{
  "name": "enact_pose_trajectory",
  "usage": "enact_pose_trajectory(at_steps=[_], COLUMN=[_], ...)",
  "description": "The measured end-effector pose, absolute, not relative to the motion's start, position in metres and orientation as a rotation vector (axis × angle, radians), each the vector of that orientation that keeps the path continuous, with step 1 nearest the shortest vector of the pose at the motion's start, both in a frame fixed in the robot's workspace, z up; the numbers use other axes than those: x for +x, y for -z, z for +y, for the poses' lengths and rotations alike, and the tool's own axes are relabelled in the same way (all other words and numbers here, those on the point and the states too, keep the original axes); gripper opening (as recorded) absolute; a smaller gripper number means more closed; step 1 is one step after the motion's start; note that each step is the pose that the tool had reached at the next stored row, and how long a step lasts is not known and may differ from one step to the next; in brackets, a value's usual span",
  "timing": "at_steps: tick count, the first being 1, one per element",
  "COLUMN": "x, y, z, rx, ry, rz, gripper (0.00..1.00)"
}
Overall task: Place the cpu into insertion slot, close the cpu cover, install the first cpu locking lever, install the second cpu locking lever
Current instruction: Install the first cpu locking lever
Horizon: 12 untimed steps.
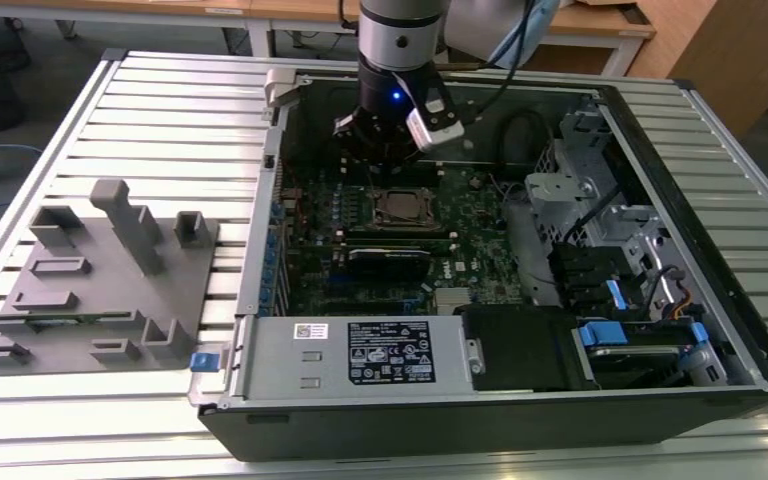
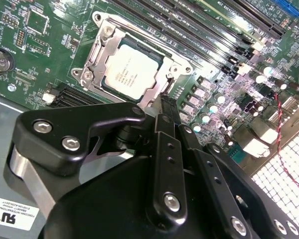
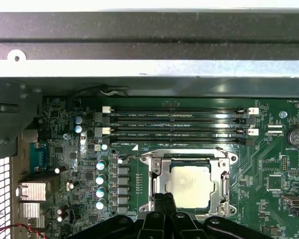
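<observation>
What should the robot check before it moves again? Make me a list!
1. Chip lying flat in its place: ok.
2. Metal cover folded down around the chip: ok.
3. Gripper at the cover's edge, fingers together, not on the chip: ok.
4. Memory slots beside the cover, apart from the gripper: ok.
5. Both locking levers hooked down: cannot tell.

Print on the dark label [image 1: 387,352] is illegible.
</observation>
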<state>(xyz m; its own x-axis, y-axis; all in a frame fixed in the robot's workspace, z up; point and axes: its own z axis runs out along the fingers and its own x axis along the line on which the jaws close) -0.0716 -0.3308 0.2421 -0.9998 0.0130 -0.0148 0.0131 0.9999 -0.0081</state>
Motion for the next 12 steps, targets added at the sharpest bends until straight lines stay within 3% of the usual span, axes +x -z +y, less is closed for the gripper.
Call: enact_pose_trajectory(at_steps=[12], x=[-0.087], y=[-0.241], z=[-0.330], rx=[0.021], ry=[0.013], rz=[3.126], gripper=[0.11])
